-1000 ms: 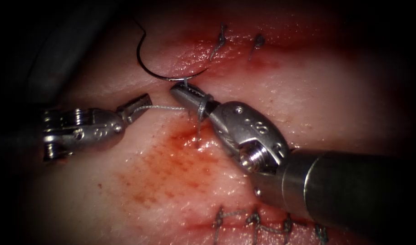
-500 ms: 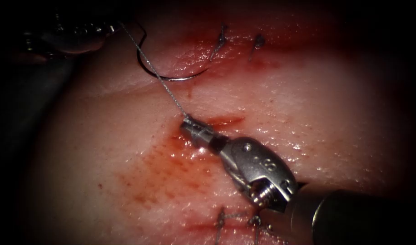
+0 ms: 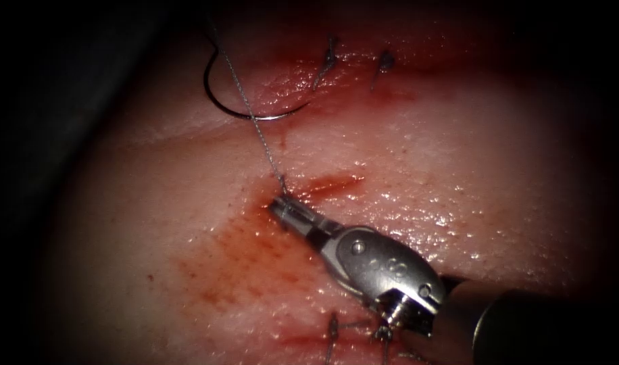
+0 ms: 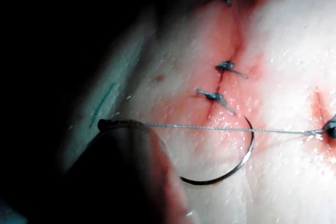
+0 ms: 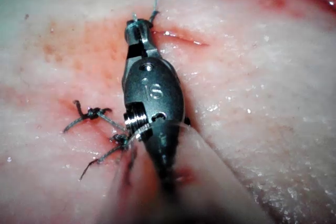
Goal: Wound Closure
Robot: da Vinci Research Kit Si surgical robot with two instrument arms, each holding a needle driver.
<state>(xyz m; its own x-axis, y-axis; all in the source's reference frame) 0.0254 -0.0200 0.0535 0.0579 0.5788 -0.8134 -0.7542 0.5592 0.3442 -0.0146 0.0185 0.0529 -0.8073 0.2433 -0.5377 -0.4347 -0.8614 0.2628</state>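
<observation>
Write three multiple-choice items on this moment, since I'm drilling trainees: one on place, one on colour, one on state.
1. Where is the curved steel needle? A in the right tool's jaws; B lying free on the pale tissue; C in the left tool's jaws.
2. The taut braided thread is: A grey; B green; C yellow.
3. The silver right tool is: A open; B shut on the needle; C shut on the thread.
Key: B, its whole curve lies bare; A, it looks grey in each view; C, the thread ends in its closed tip.
</observation>
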